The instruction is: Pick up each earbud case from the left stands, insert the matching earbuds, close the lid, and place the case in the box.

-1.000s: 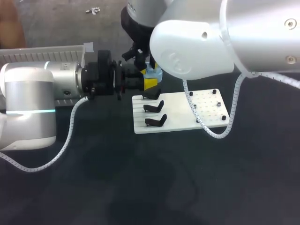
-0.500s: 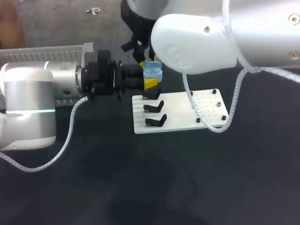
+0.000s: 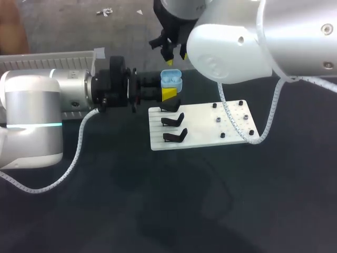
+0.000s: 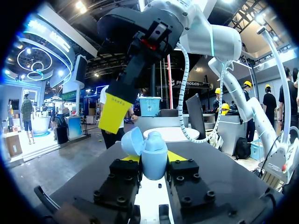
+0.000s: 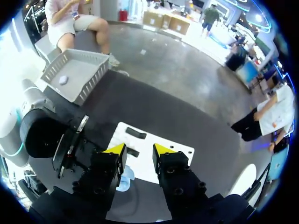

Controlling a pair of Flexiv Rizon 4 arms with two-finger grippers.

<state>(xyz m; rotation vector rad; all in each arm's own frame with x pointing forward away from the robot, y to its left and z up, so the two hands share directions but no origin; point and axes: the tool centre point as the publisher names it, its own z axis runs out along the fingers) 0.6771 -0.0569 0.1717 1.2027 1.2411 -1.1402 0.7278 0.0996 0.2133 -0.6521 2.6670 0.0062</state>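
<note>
The left hand point(image 3: 169, 95) is clenched on a pale blue earbud case point(image 3: 171, 79), with one yellow-tipped finger against each side of its body. The case stands upright above the fingertips, clear of the tabletop point(image 3: 158, 211), with its lid point(image 4: 132, 141) swung open; the head view shows two hollows in its top. The right hand point(image 3: 176, 51) hangs above and just behind the case, apart from it, with fingers spread and nothing held between them. Just beside and below the held case, a white board point(image 3: 200, 126) lies flat on the dark tabletop. Three black stands point(image 3: 172, 120) sit in a row on its left part, and several small dark pieces point(image 3: 246, 113) dot its right part. A grey box point(image 5: 93, 81) sits well apart from the board, on the left arm's side, holding one small pale object point(image 5: 64, 79).
</note>
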